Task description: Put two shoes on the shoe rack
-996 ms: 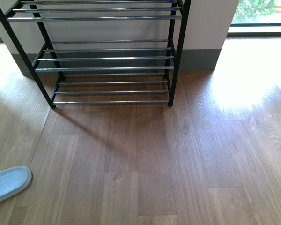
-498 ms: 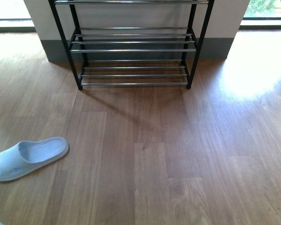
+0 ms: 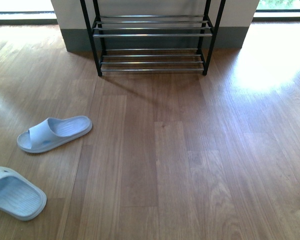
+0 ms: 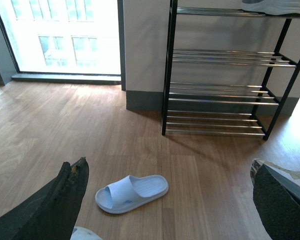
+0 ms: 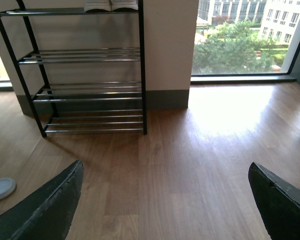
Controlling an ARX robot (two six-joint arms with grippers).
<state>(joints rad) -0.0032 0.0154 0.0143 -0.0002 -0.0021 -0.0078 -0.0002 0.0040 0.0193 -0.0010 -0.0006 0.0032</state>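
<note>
**Pre-grasp: both slides on the floor, nothing in hand**

Step in hand, as I read it: lining up for the first pick. No shoe is grasped yet.

- left gripper (image 4: pixel 167 167): jaws spread wide, nothing between them but floor (image 3: pixel 190 165)
- right gripper (image 5: pixel 166 169): same, wide open and empty
- far slide (image 3: pixel 55 133): pale blue, upright on its sole, lying flat to the robot's front-left with the strap end pointing away from the shoe rack (image 3: pixel 152 35). It is well apart from the rack
- near slide (image 3: pixel 15 194): closer to the robot and further left, partly cut by the frame edge, apart from the far one
- rack stands against the wall ahead. Its lower chrome tiers are bare in all three views
- top tier holds a pair of sneakers (image 5: pixel 111 5), only their pale soles in view

Next move, my judgement: the left arm is the natural one, since both slides sit on its side and the far slide lies almost between its jaws in the left wrist view. It needs to drop to floor level, close across the strap or side wall, then carry the slide forward to a free lower tier.

Risk: soft rubber may flex in the grip, and the bars have gaps, so the slide should land across at least two bars — not nose-down between them
</note>
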